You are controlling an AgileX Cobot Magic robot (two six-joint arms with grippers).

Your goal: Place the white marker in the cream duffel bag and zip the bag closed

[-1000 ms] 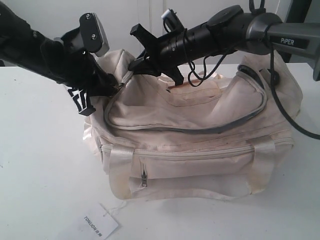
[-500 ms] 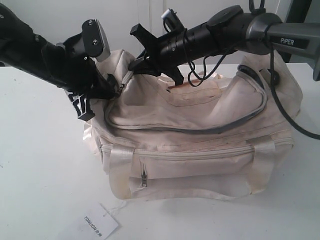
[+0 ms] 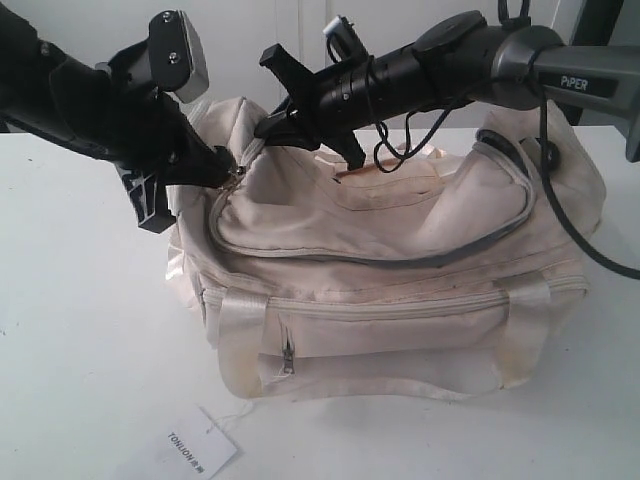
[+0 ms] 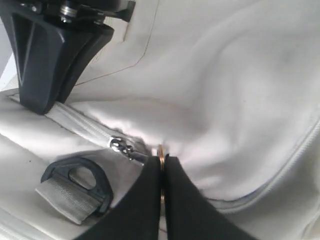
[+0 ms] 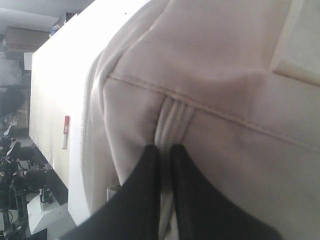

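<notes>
The cream duffel bag (image 3: 400, 290) stands on the white table, and the curved zip (image 3: 400, 260) of its top flap runs along the front. My left gripper (image 3: 228, 170) is at the bag's top left corner. It is shut on the gold zip pull ring (image 4: 161, 152), which sits just past the silver slider (image 4: 120, 146). My right gripper (image 3: 262, 127) reaches across to the same corner from behind. In the right wrist view it (image 5: 165, 152) is shut on a ribbed strip of the bag's fabric (image 5: 172, 117). The white marker lies on the table, in the right wrist view.
A white paper tag printed TONLION (image 3: 195, 447) lies on the table in front of the bag. A black end ring on grey webbing (image 4: 75, 177) sits beside the slider. Black cables (image 3: 560, 200) hang from the right arm over the bag's right end.
My left arm has risen and swung a little up and left while holding the zip pull, lifting the bag's left corner slightly. The right arm has stayed still.
</notes>
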